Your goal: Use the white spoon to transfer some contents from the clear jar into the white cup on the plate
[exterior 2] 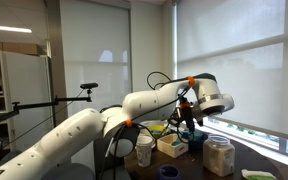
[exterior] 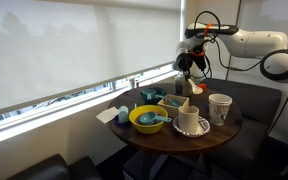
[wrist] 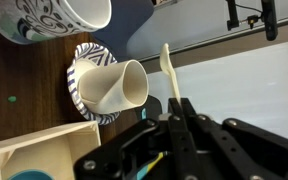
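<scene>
My gripper is shut on the handle of the white spoon, whose bowl end points away from the jaws. In an exterior view the gripper hangs well above the round table, over its far side. The low white cup stands on the plate, which has a dark striped rim. It also shows at the table's near side. The clear jar, with pale contents, stands upright on the table, below and beside the gripper.
A tall white patterned cup stands beside the plate and shows in the wrist view. A yellow bowl holds a teal utensil. A pale open box sits mid-table. A window wall runs behind the table.
</scene>
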